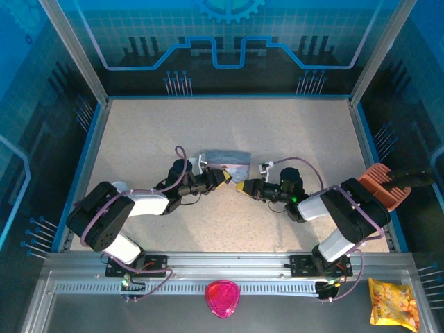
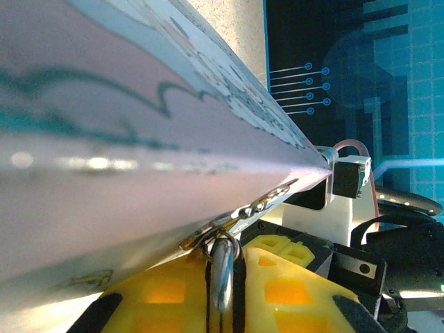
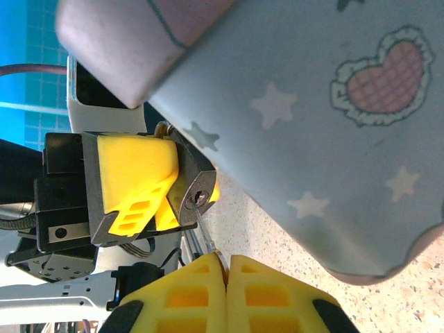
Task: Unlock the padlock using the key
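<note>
Clamping the padlock (image 3: 193, 198) in the narrow jaws of the left gripper (image 1: 223, 179), tight against the edge of the pale blue cartoon tin (image 3: 312, 125). Pinching the key (image 3: 205, 239) in the fully closed jaws of the right gripper (image 3: 227, 267), blade tip at or just inside the keyhole. Judging grasp and alignment done; leaving full insertion, the turn, and freeing the shackle (image 2: 223, 274) from the tin's hasp.

Up top, the fixed camera looks down from behind over the whole table (image 1: 277, 132), well back. The left wrist camera sits hard against the tin (image 2: 139, 139), looking along its side; the right wrist camera faces the opposite way, close on the padlock (image 3: 191, 189), and all three share that tin.
</note>
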